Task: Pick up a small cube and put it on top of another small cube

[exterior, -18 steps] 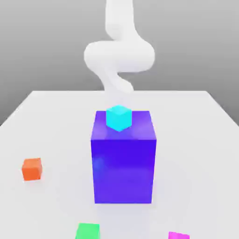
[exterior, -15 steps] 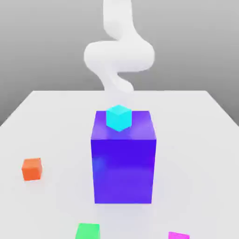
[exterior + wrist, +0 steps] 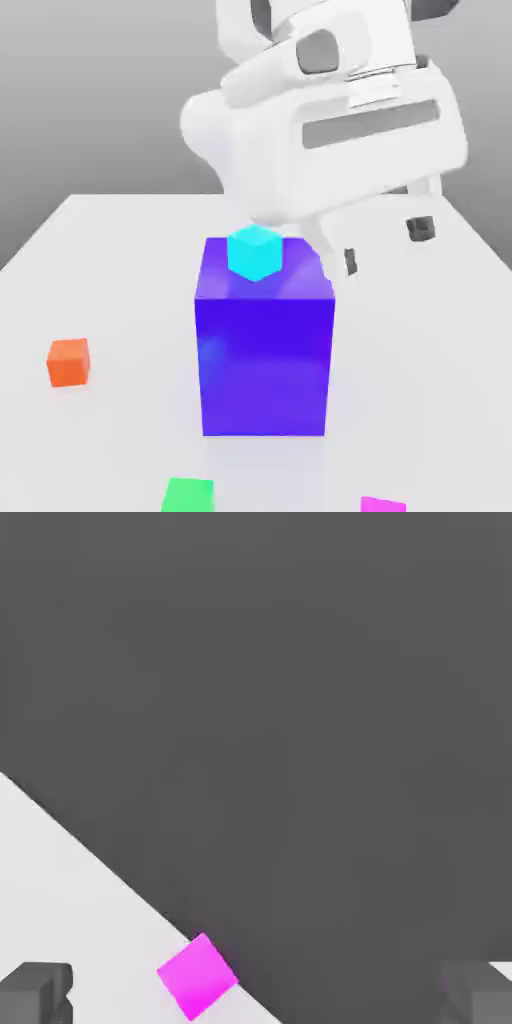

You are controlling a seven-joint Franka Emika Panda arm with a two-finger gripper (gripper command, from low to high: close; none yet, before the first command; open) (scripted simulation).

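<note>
The gripper (image 3: 385, 245) was opened wide, nothing held; the cyan cube (image 3: 255, 252), at the exterior view's nine o'clock from it, risked being toppled by a low sweep.

- We see a pale, plain tabletop (image 3: 440, 360) spreading below the gripper (image 3: 385, 245) in the exterior view.
- Behind the gripper, we see the table's straight far edge and a smooth grey backdrop (image 3: 100, 100), darker low down.
- From the gripper, we look past a table edge onto flat dark grey (image 3: 300, 712).
- We find the tabletop brightly lit.
</note>
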